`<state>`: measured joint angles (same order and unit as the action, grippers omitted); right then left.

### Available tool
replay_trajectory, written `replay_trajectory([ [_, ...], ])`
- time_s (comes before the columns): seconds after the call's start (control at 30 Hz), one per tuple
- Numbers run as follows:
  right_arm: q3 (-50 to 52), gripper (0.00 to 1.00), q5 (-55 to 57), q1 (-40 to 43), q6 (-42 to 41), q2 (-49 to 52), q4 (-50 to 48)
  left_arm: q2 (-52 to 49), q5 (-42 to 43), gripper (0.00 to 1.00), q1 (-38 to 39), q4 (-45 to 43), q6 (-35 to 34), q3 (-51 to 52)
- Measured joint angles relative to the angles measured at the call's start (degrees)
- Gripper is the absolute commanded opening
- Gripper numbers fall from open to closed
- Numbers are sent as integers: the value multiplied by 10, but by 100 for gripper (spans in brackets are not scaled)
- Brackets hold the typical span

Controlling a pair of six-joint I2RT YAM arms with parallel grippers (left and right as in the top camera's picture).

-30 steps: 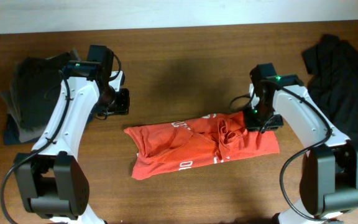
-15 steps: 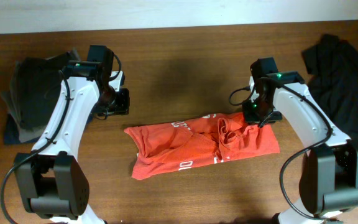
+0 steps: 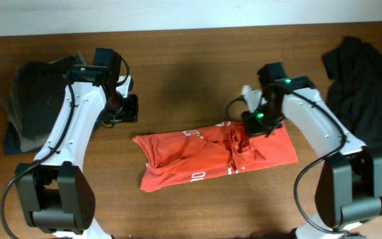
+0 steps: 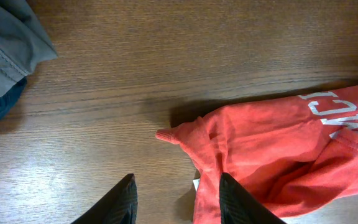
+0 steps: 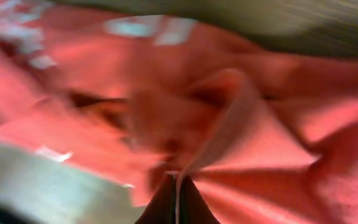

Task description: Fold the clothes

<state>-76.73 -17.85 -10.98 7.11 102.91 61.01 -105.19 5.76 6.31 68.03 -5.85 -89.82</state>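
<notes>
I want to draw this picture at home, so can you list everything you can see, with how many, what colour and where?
T-shirt: one, red-orange with white letters, crumpled in the middle of the table.
black garment: one, black, bunched at the right end of the table.
pile of clothes: one pile, dark grey with some dark blue, at the left end; how many pieces I cannot tell.
table: one, brown wood, under everything.
left arm: one, white and black, left side.
right arm: one, white and black, right side.
left gripper: one, black, open, by the T-shirt's left corner.
right gripper: one, black, shut on a fold of the T-shirt.
</notes>
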Motion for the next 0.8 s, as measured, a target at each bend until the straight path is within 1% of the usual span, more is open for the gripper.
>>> replay_trajectory([
  [0.13, 0, 12, -12, -53, 26, 0, 0, 0, 0, 43, 0, 0, 0, 0],
  [0.17, 0, 17, -12, -65, 30, 0, -1, 0, 0, 43, 0, 0, 0, 0],
  [0.2, 0, 26, -11, -74, 33, 0, -2, 0, 0, 43, 0, 0, 0, 0],
  [0.23, 0, 37, -10, -83, 38, 0, -5, 0, 0, 43, 0, 0, 0, 0],
  [0.3, 0, 39, 0, -99, 40, 0, -8, 0, 0, 43, 0, 0, 0, 0],
  [0.4, 0, 36, 14, -103, 41, 0, -5, 0, 0, 43, 0, 0, 0, 0],
  [0.47, 0, 33, 26, -102, 39, 0, 0, 0, 0, 43, 0, 0, 0, 0],
  [0.6, -9, 29, 64, -96, 22, -2, 32, 0, 0, 43, 0, 1, 0, 0],
  [0.67, -25, 21, 94, -84, -10, -11, 37, 0, 0, 43, 0, 1, 0, 0],
  [0.77, -48, 13, 120, -57, -44, -36, 39, 0, 0, 43, 0, 1, 0, 0],
  [0.8, -52, 13, 123, -50, -51, -41, 43, 0, 0, 47, 0, 1, 0, 0],
])
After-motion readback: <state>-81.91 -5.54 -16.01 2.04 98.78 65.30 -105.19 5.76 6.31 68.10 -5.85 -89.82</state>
